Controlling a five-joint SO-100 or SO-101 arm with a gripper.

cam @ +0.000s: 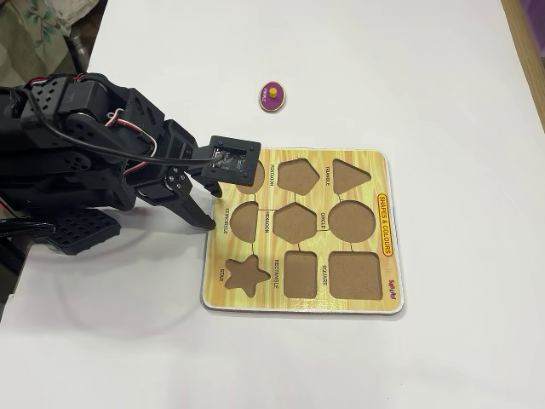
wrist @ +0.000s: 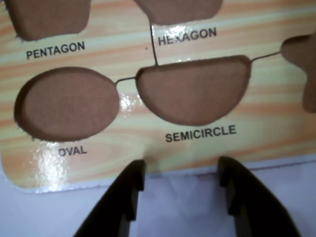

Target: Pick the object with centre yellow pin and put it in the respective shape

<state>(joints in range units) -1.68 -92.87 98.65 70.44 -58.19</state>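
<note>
Nothing placed yet — the pincer (cam: 207, 215) hangs spread and empty at the shape board's (cam: 387, 294) left edge, while the purple oval piece (cam: 272, 95) with its yellow pin lies untouched on the tabletop (cam: 443, 77) beyond the board's far side — pickup and the oval cutout (wrist: 66, 103) remain.

Bright, even light; glare patches on the glossy board (wrist: 126, 103) in the soft, slightly blurred wrist view.

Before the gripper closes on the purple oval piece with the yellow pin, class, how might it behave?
The purple oval piece looks small and thick, so probably rigid and light. Its yellow pin offers a narrow grip that may slip between the fingers. Lying flat on the white table, it should slide rather than roll if nudged.
</note>
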